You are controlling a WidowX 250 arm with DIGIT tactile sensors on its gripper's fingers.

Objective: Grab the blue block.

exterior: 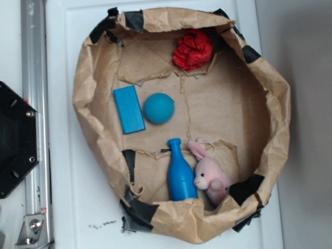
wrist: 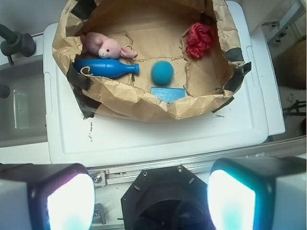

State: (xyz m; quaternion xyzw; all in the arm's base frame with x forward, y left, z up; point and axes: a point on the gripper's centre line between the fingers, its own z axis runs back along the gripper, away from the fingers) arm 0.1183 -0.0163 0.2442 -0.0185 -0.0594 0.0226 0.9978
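Note:
The blue block [exterior: 128,109] is a flat bright-blue slab lying on the floor of a brown paper basket [exterior: 91,104], at its left side, just left of a teal ball [exterior: 158,108]. In the wrist view the blue block [wrist: 168,93] shows partly behind the basket's near paper wall [wrist: 144,103]. My gripper [wrist: 151,201] is open, its two glowing fingers [wrist: 67,201] spread wide with nothing between them. It hangs high over the black robot base [wrist: 168,201], well short of the basket. The gripper does not show in the exterior view.
In the basket also lie a blue bottle [exterior: 181,171], a pink plush rabbit [exterior: 211,175] and a red ruffled ball [exterior: 193,50]. The basket sits on a white lid [exterior: 67,181]. A metal rail [exterior: 36,129] and the black base [exterior: 15,140] lie to the left.

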